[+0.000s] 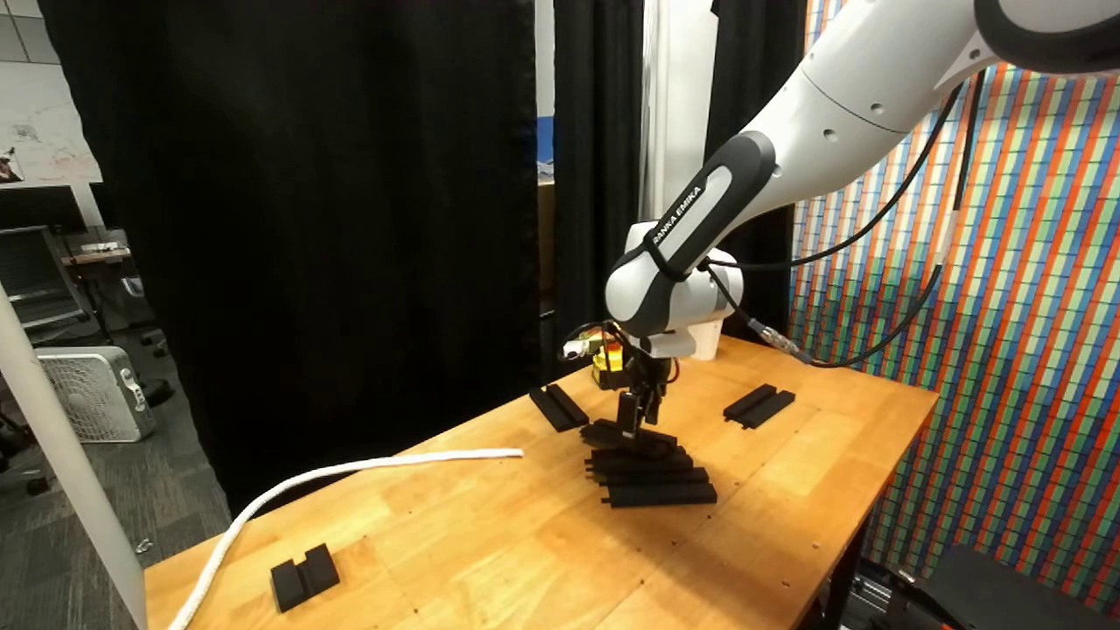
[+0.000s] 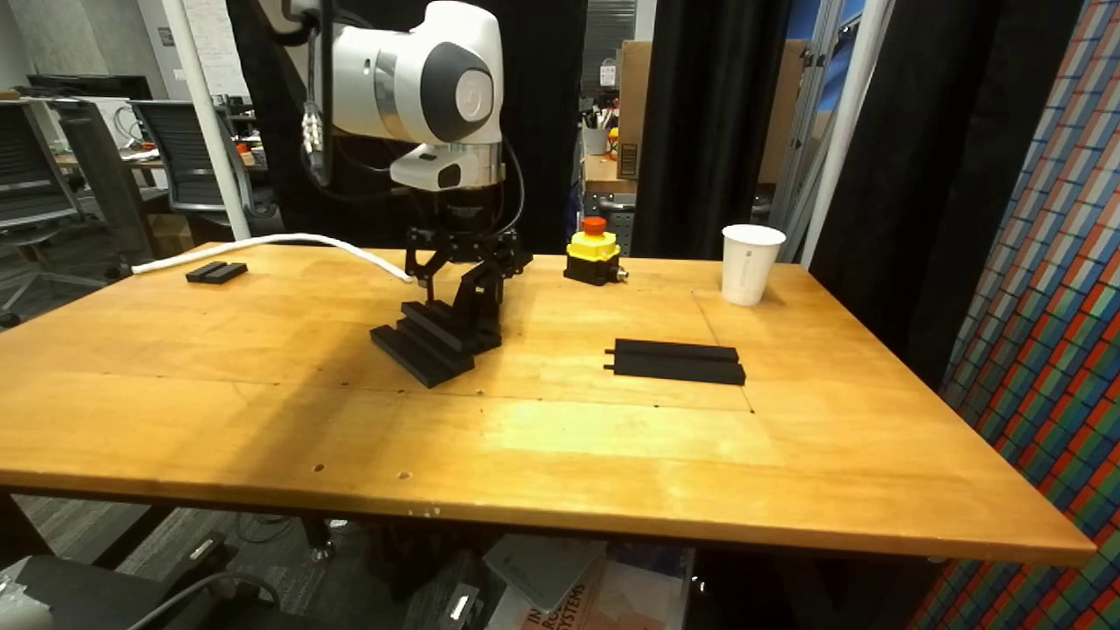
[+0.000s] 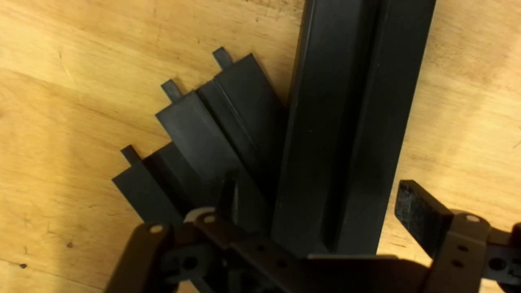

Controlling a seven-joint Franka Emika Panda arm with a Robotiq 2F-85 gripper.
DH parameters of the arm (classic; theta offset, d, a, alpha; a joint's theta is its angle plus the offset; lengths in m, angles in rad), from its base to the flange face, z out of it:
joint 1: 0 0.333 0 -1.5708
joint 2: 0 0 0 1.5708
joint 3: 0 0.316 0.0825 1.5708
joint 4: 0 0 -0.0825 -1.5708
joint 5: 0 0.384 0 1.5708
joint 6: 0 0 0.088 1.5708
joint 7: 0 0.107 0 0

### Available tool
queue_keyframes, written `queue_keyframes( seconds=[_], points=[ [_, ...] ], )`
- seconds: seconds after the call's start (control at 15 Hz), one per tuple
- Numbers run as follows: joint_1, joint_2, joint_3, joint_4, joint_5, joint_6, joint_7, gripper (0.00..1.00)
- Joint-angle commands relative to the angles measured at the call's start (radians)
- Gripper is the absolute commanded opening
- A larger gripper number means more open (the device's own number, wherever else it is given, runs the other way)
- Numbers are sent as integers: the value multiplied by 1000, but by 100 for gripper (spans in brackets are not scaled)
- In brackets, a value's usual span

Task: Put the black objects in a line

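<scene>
Both exterior views look obliquely down across the worktop (image 2: 560,446) from farther back, sharing arm (image 1: 822,131) and bars (image 2: 423,354); the wrist view looks down past the gripper (image 3: 317,199), close over the bars.

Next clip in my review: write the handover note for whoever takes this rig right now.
Gripper: open, its fingers either side of a grooved black bar, holding nothing.
Elsewhere: fanned bars beside it, maybe partly under it; one bar near the emergency-stop button, one bar beside the white cord, one bar nearest the white cup.
Done: some bars sit fanned together; no straight line yet.
Left: probably straighten the fanned bars, then bring in the three outlying bars.
</scene>
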Motion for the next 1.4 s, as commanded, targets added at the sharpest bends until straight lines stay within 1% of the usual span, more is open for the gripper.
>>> queue_keyframes(
  seconds=[0.0, 0.47, 1.13, 1.2, 1.27, 1.33],
  points=[
    [-26, 10, 19, 44, -27, -36, 9, 100],
    [-57, 36, 35, 57, 9, -29, -27, 100],
    [-80, 74, 68, 61, 62, -17, -59, 100],
    [-81, 76, 69, 64, 66, -19, -67, 95],
    [-81, 77, 69, 66, 66, -20, -77, 74],
    [-81, 76, 69, 67, 66, -23, -84, 70]
  ],
)
